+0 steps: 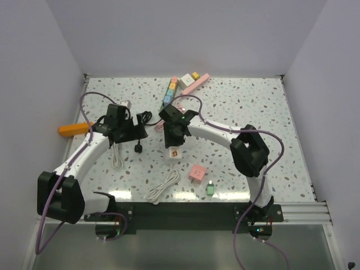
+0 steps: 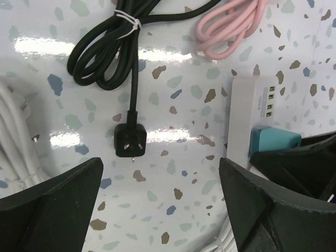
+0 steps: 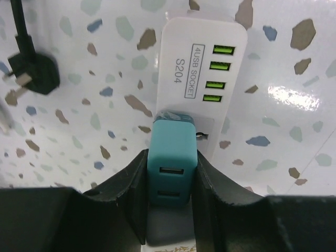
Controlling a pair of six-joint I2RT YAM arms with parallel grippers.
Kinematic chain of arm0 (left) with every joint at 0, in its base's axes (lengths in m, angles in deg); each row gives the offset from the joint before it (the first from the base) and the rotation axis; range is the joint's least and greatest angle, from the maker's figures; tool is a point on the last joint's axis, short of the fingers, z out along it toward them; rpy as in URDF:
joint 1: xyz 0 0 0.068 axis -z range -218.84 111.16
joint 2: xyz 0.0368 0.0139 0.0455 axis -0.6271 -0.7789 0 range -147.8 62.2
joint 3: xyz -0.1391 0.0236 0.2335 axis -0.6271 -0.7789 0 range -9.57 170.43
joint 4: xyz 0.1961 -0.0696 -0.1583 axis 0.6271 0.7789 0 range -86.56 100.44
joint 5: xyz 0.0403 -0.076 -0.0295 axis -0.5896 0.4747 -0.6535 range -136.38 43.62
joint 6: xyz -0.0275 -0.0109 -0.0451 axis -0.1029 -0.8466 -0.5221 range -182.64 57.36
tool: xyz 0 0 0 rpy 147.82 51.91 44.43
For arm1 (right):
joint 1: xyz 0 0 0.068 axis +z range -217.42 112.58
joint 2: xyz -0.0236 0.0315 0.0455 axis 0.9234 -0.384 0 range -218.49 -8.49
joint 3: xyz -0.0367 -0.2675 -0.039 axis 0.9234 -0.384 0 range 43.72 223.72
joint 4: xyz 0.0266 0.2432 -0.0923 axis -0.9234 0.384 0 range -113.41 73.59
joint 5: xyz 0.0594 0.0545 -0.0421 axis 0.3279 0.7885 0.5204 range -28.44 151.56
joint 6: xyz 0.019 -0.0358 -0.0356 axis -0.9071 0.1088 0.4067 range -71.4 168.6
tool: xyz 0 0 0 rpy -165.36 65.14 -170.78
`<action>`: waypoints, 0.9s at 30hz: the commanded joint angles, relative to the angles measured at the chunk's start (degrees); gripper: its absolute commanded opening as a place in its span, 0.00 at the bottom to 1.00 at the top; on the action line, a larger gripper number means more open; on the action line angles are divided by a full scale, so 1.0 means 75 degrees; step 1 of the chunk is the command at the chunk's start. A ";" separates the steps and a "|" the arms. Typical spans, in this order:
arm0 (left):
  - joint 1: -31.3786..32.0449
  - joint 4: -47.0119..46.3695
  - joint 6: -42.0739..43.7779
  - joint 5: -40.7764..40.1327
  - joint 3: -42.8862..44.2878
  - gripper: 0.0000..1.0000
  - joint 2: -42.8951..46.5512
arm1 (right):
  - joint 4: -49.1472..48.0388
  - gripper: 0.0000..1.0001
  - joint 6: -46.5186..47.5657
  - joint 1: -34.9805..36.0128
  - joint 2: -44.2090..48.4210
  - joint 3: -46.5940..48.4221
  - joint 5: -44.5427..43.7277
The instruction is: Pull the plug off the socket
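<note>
A teal plug (image 3: 171, 157) with two USB ports stands on the socket face of a white power strip (image 3: 202, 63) marked "4USB SOCKET". My right gripper (image 3: 170, 165) is shut on the teal plug, one finger on each side. In the top view the right gripper (image 1: 173, 136) sits over the strip (image 1: 173, 152) at mid-table. My left gripper (image 2: 160, 194) is open and empty, hovering over bare table just left of the strip (image 2: 252, 105). The teal plug (image 2: 274, 140) shows at that view's right edge. In the top view the left gripper (image 1: 134, 133) is left of the right one.
A loose black plug (image 2: 128, 140) on a coiled black cable (image 2: 100, 47) lies ahead of my left gripper. A pink cable (image 2: 231, 26) and white cables (image 1: 163, 185) lie nearby. A pink block (image 1: 197, 172), a green piece (image 1: 210, 188), an orange bar (image 1: 74, 129) and coloured blocks (image 1: 183, 84) are around.
</note>
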 commanded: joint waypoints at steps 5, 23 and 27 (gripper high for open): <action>-0.0016 -0.2329 -0.0651 0.1818 -0.0403 0.98 -0.0872 | -0.1369 0.00 0.1573 -0.0485 0.0961 -0.1382 0.2142; 0.0781 -0.5170 -0.2176 0.2547 -0.1107 1.00 -0.2993 | -0.3326 0.00 0.0871 -0.0485 0.1546 -0.2485 0.3105; 0.0804 -0.5264 -0.2246 0.2453 -0.1388 0.93 -0.3123 | -0.3595 0.00 0.0731 -0.0485 0.1687 -0.2543 0.2928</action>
